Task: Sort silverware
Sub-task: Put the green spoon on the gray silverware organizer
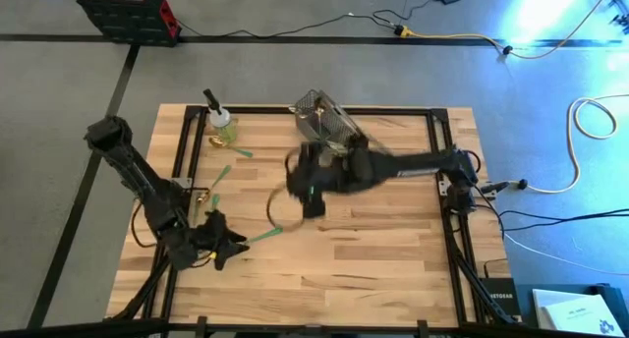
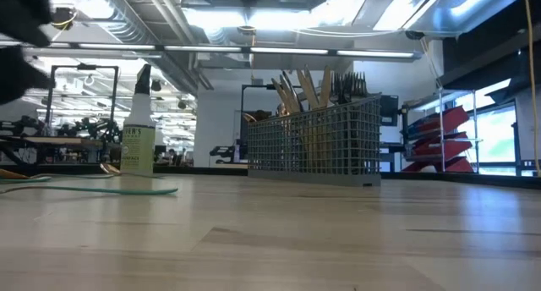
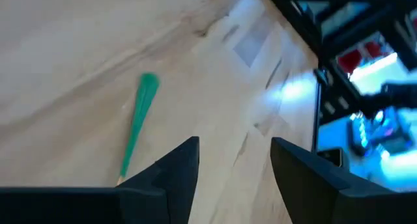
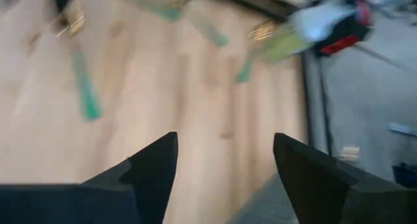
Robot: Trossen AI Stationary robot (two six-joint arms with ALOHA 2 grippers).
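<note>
Green-handled silverware lies flat on the wooden table: one piece just beside my left gripper, three more farther back on the left. More silverware stands upright in the grey mesh caddy. My left gripper is open near the table's left front, nothing between its fingers. My right gripper is open and held above the table's middle, in front of the caddy, blurred in the high view. It is tipped down toward the green-handled pieces.
A spray bottle with green liquid stands at the far left of the table. A black frame runs around the tabletop. Bare wood lies across the near and right parts of the table.
</note>
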